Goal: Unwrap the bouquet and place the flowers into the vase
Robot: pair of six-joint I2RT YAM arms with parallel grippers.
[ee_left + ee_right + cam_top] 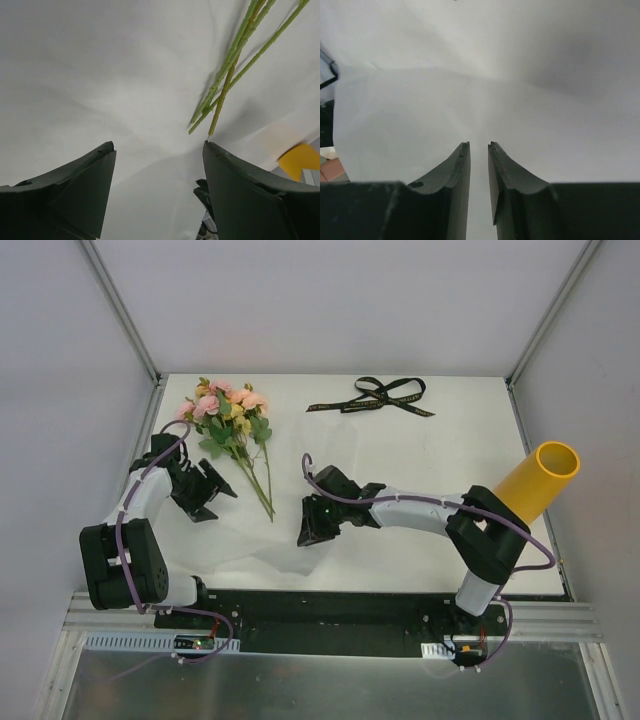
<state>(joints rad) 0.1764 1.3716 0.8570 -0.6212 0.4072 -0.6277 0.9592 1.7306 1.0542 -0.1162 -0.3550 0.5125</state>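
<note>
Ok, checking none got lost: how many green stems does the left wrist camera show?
3 stems, bunched on the white paper, upper right: one leftmost, one yellower reaching lowest, one slanting right. Others may hide beneath.

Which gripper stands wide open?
The left gripper, beside the green flower stems; the right gripper is nearly closed over the white wrapping paper.

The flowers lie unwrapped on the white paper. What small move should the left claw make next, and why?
I would probably move the left claw a little forward to the stems and close on them. Its jaws are open and empty, the stems lie loose on the white paper just ahead, and the flowers are not yet in the vase.
</note>
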